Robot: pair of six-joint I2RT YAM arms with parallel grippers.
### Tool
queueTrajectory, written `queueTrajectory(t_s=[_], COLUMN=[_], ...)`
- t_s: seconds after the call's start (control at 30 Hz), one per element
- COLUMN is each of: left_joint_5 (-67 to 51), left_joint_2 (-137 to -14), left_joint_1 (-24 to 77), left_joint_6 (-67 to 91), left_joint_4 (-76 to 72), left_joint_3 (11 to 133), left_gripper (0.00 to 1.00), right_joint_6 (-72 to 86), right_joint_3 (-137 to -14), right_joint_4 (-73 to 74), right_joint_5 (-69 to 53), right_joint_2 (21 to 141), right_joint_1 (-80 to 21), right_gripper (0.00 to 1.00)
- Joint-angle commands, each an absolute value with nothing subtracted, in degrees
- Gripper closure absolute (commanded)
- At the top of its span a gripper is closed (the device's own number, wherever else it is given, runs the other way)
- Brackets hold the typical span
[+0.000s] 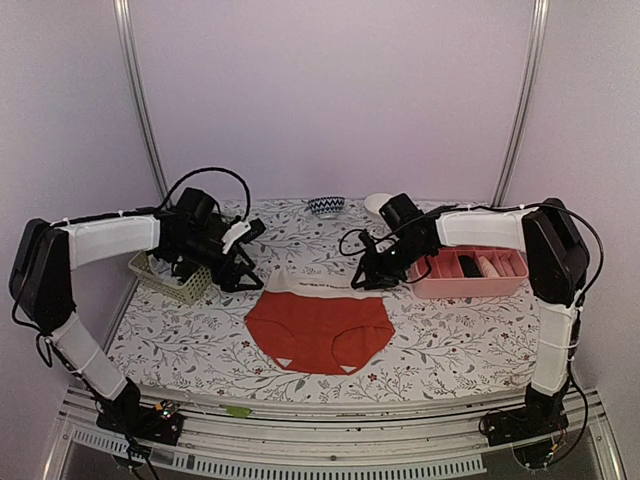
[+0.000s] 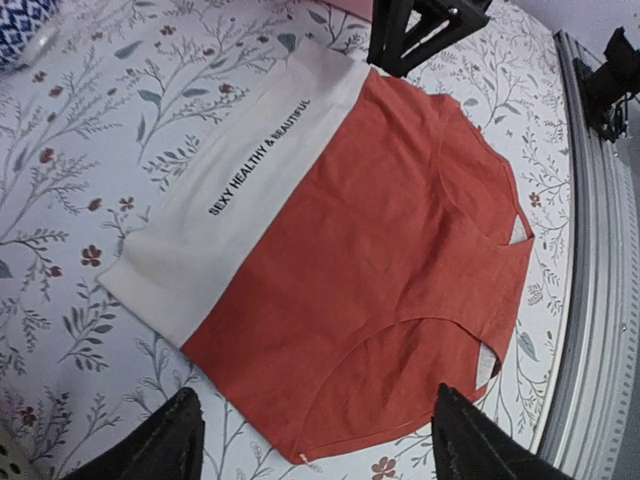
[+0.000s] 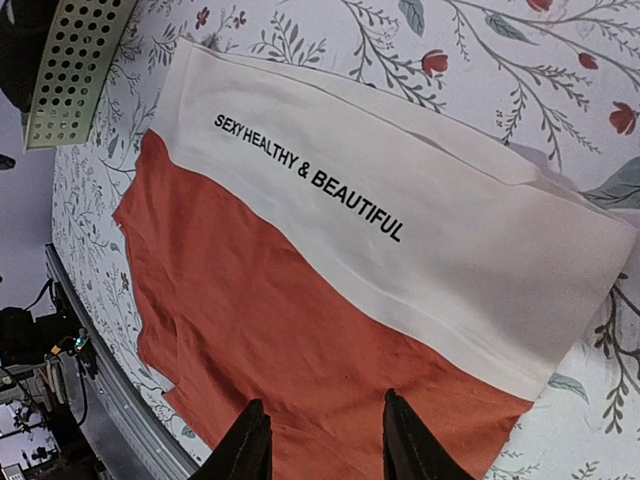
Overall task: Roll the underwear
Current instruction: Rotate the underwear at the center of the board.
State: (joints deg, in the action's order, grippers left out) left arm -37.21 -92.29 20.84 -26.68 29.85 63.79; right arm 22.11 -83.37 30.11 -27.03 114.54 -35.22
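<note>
The red-orange underwear point(image 1: 318, 332) lies flat on the table, its cream-white waistband point(image 1: 300, 284) at the far side, printed with black text. It also shows in the left wrist view point(image 2: 380, 250) and the right wrist view point(image 3: 300, 330). My left gripper point(image 1: 243, 280) is open and empty above the garment's left side point(image 2: 315, 450). My right gripper point(image 1: 368, 280) is open and empty above the right side, over red cloth just below the waistband point(image 3: 325, 445). A black item point(image 1: 468, 265) lies in the pink tray; I cannot tell whether it is the black underwear.
The pink divided tray point(image 1: 470, 288) stands at the right. The pale green perforated basket point(image 1: 170, 280) stands at the left, also in the right wrist view point(image 3: 80, 60). A blue patterned bowl point(image 1: 326, 206) and a white bowl point(image 1: 378, 203) stand at the back.
</note>
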Motion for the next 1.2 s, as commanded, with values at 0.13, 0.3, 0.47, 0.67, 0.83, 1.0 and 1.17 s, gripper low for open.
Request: queueTrajectory(t_s=[0.13,0.3,0.47,0.67,0.83,1.0,1.17], left_joint_5=[-31.2,-27.1,-18.7,-13.2,-10.5,-7.3,-9.4], left_joint_2=[-101.8,-106.3,-109.2,-114.9,-119.0,-124.2,-120.8], left_joint_1=[26.2,26.2,25.8,24.0,22.8,22.6,21.7], left_joint_6=[-28.0,-28.0,-26.2,-26.1,-28.5,-31.8,-32.4], left_joint_4=[30.8,30.2,29.0,29.7,29.8,31.2,32.7], left_joint_3=[64.6,64.9,64.9,68.1,72.9,82.7,87.8], left_gripper=[0.51,0.58,0.69,0.74,0.74,0.67,0.57], right_joint_6=[21.0,21.2,20.3,20.9,23.7,27.9,30.6], right_joint_3=[-88.7,-85.6,-84.1,-80.2,-75.7,-72.3,-71.4], right_joint_4=[31.2,32.4,35.1,36.6,35.2,32.5,32.8], right_joint_5=[-24.2,-21.0,-18.9,-18.3,-20.9,-26.5,-24.2], right_joint_2=[122.4,122.3,122.6,119.7,115.0,111.6,105.2], right_joint_1=[-35.1,-33.5,-33.2,-33.4,-36.4,-42.3,-41.1], right_gripper=[0.72,0.79,0.80,0.85,0.87,0.86,0.85])
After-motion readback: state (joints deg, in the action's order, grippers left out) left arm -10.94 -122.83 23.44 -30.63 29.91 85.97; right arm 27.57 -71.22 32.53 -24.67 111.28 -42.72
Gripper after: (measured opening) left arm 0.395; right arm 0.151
